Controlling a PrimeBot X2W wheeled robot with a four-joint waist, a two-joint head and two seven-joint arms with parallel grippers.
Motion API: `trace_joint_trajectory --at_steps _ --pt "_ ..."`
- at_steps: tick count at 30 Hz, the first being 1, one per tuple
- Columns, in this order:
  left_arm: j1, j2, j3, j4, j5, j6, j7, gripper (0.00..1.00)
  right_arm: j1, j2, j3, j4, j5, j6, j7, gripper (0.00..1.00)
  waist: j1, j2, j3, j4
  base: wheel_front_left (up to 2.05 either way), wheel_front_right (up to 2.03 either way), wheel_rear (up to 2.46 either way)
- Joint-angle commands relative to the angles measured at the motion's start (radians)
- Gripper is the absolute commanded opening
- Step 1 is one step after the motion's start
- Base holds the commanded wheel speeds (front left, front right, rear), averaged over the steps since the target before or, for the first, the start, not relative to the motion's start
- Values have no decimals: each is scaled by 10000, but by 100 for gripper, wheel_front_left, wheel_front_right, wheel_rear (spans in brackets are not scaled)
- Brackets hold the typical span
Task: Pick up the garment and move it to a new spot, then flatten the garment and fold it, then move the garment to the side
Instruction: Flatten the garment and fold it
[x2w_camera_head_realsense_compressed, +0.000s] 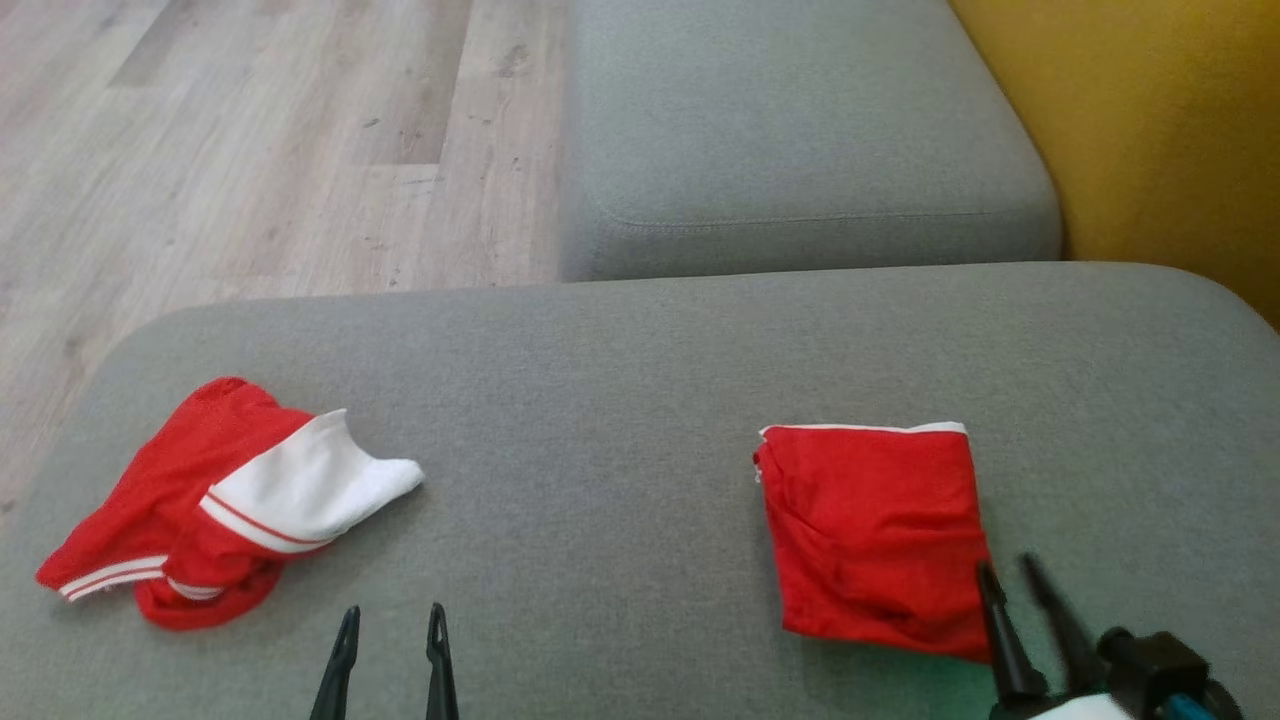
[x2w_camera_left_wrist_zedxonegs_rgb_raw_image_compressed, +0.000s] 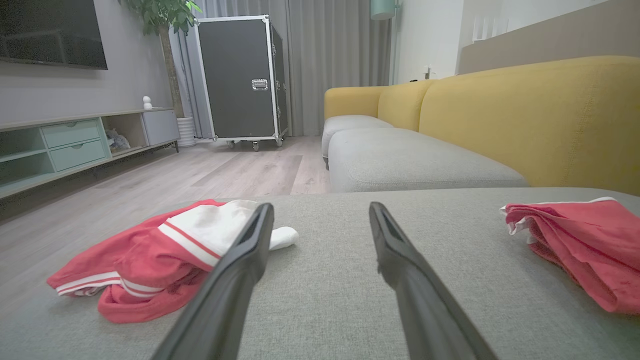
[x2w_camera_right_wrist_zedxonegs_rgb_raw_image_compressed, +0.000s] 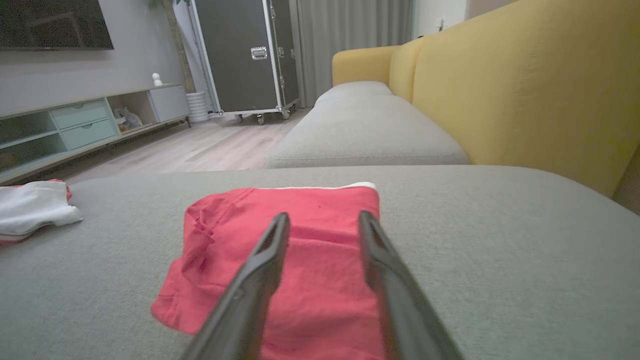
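Our right tool (x2w_camera_head_realsense_compressed: 1008, 572) stands parted and empty at the near right corner of the folded garment (x2w_camera_head_realsense_compressed: 875, 530), which lies on the grey cushion (x2w_camera_head_realsense_compressed: 620, 380). Our left tool (x2w_camera_head_realsense_compressed: 392, 615) gapes wide, empty, near a crumpled garment (x2w_camera_head_realsense_compressed: 230, 500) at the cushion's left end.

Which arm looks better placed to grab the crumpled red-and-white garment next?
Probably the left: the left gripper, jaws open, sits just beside the crumpled garment, while the right gripper is across the cushion, at the folded red garment.
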Motion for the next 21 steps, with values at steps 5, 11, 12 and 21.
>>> trace_joint_trajectory --at_steps 5,11,12,21 --pt "-570 -50 298 -378 112 -23 -53 100 -874 -82 463 499 184 -7 -134 0 0 -1 113 320 0 0 0" --pt "-655 -55 215 -334 91 -33 -53 100 -2162 177 1267 2403 252 -7 -135 0 0 -1 246 748 0 0 0" --pt "-677 -55 202 -309 82 -40 -53 100 -2354 240 1441 2706 306 -7 -135 0 0 -1 268 812 0 0 0" --pt "-897 -58 133 -121 58 -67 -53 100 -2918 568 4715 4046 1965 -7 -135 0 0 -1 409 1220 0 0 0"
